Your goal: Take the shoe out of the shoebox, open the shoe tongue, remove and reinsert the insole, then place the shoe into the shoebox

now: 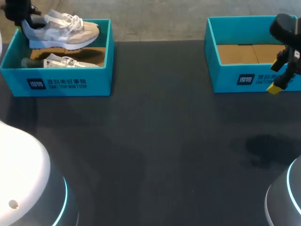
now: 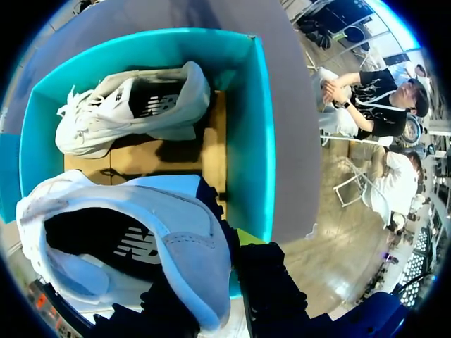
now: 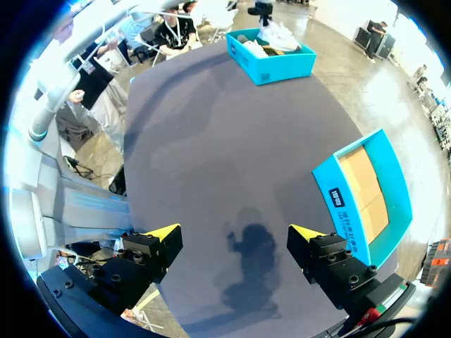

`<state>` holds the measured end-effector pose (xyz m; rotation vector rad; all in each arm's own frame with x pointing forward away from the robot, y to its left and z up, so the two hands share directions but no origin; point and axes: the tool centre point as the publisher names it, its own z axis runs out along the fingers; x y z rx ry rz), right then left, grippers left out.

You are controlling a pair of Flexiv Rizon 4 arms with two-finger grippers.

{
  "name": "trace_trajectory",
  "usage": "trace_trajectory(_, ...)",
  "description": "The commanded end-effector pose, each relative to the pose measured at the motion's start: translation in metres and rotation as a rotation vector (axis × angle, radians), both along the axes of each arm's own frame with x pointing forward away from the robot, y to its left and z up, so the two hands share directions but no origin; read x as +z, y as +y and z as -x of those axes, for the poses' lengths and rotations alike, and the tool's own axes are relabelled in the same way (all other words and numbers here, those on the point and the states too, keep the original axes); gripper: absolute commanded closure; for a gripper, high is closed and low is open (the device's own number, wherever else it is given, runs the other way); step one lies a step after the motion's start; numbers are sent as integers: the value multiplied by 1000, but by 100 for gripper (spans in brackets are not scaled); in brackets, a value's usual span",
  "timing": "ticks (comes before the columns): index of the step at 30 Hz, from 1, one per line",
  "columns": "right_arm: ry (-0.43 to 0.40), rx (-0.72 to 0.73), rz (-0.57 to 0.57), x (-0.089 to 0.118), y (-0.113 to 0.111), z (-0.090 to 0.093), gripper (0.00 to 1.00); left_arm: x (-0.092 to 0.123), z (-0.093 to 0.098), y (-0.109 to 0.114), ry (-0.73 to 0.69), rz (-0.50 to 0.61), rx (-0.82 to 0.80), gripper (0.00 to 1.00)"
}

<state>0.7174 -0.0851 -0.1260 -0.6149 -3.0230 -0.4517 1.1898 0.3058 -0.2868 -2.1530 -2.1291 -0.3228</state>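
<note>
A white and beige sneaker (image 1: 63, 30) hangs level above the left teal shoebox (image 1: 61, 84), with my left gripper (image 1: 21, 16) shut on its heel. In the left wrist view the held sneaker's heel collar (image 2: 176, 239) fills the space at my left gripper (image 2: 225, 271), and one yellow tip shows beside it. A second sneaker (image 1: 66, 61) (image 2: 134, 105) stands upright on the box's cardboard floor. My right gripper (image 1: 277, 84) (image 3: 236, 236) stands open and empty over the table, by the front wall of the right box.
The right teal shoebox (image 1: 244, 77) (image 3: 366, 190) holds only its cardboard floor. The dark table (image 1: 155, 141) stretches between the two boxes. The left shoebox (image 3: 271, 56) with the shoes shows far ahead of my right gripper.
</note>
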Motion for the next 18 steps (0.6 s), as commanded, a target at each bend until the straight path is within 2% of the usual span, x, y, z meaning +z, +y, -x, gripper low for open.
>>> trace_trajectory(1, 5, 0, 3, 0, 1, -2, 0, -8, -5, 0, 7, -2, -3, 100)
trace_trajectory(18, 5, 0, 3, 0, 1, -2, 0, -45, -5, -4, -2, -26, -22, 100)
